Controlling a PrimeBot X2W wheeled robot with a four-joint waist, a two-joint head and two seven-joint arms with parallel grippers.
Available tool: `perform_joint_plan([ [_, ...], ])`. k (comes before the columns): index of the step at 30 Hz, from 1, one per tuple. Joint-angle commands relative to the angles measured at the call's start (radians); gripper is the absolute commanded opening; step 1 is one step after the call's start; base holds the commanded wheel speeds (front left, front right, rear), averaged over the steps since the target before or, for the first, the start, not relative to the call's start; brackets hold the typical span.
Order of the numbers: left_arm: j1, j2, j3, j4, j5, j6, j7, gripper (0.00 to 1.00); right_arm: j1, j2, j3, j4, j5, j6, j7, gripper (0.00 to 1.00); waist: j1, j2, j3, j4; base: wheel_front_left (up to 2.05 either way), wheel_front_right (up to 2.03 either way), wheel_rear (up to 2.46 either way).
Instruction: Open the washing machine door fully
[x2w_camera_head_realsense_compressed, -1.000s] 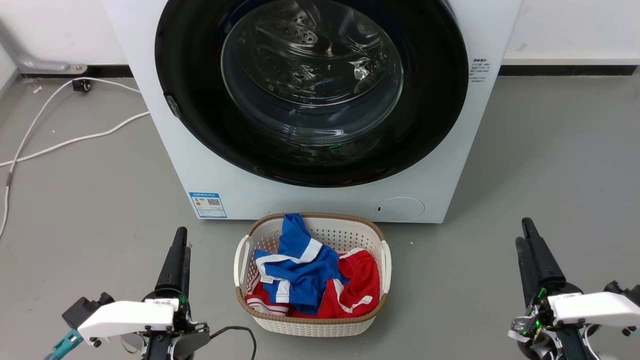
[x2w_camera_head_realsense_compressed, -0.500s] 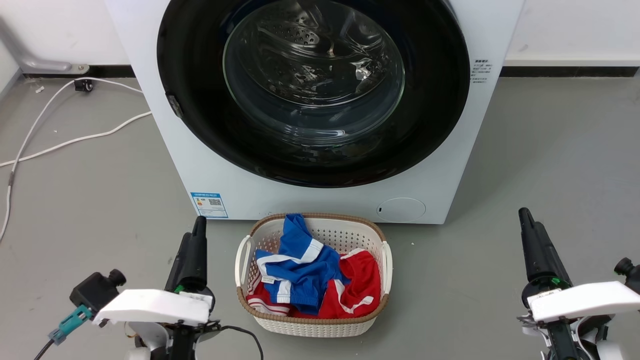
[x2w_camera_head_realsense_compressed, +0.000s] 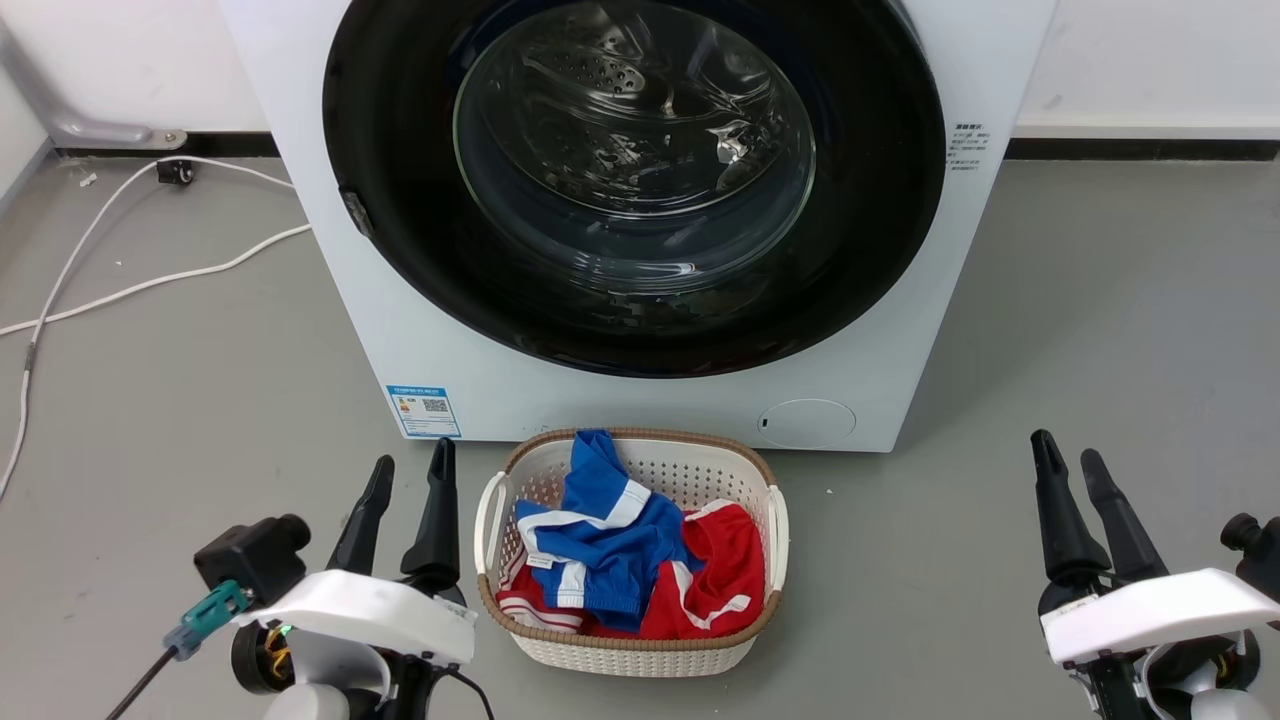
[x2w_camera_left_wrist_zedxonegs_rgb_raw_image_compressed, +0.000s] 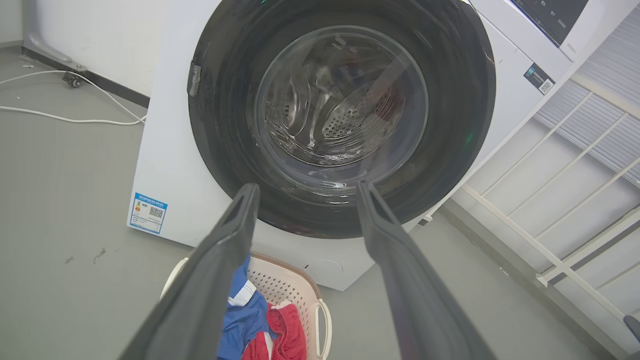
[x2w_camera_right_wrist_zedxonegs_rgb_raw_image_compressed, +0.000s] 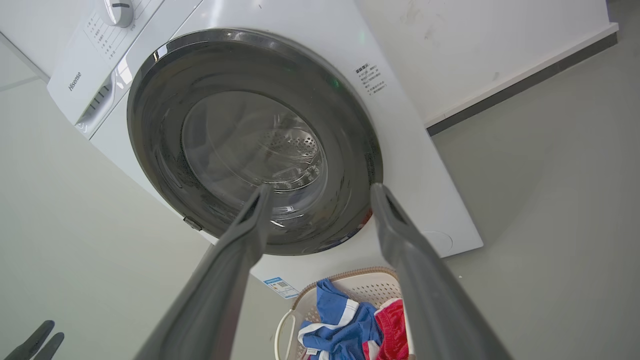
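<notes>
Black and glossy, the washing machine door (x2w_camera_head_realsense_compressed: 635, 150) fills the upper centre of the head view. It lies flat against the front of the white washing machine (x2w_camera_head_realsense_compressed: 420, 340) and looks shut, with no gap at its rim in either wrist view.

The change is in the pincers. A second ago both had their dark fingers open but one behind the other in the head view. Now the left pincer (x2w_camera_head_realsense_compressed: 414, 455), at the lower left, has turned, its fingers still spread apart and empty. The right pincer (x2w_camera_head_realsense_compressed: 1065, 447), at the lower right, has turned too, its fingers still open, and holds nothing. The left one has also come up and toward the centre, so its tips are now just beside the left handle of the laundry basket (x2w_camera_head_realsense_compressed: 690, 470) on the floor below the door. The whole head view has slid a little to the right, so the camera moved and the machine did not.

For the task this reads as getting ready rather than progress — the door is untouched and both pincers are well short of it. A small grey catch (x2w_camera_head_realsense_compressed: 352, 212) at the door's left edge looks the likely place to pull, and the left pincer is the nearer to it. The basket of blue and red clothes stands close under the door — the arm may have to reach over it.
</notes>
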Motion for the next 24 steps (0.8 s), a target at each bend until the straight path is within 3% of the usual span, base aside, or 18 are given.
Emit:
perform_joint_plan([
  [1, -0.027, 0.009, -0.009, -0.010, 0.033, 0.005, -0.009, 1.00, -0.004, -0.001, -0.005, -0.016, -0.029, 0.001, -0.002, 1.00, 0.0000, 0.0000, 0.000, 0.001, 0.00, 0.00, 0.00],
  [24, -0.049, 0.068, -0.114, 0.001, 0.310, 0.072, -0.069, 1.00, 0.030, -0.001, -0.011, -0.082, -0.319, 0.002, 0.008, 1.00, 0.0000, 0.0000, 0.004, 0.008, 0.00, 0.00, 0.00],
])
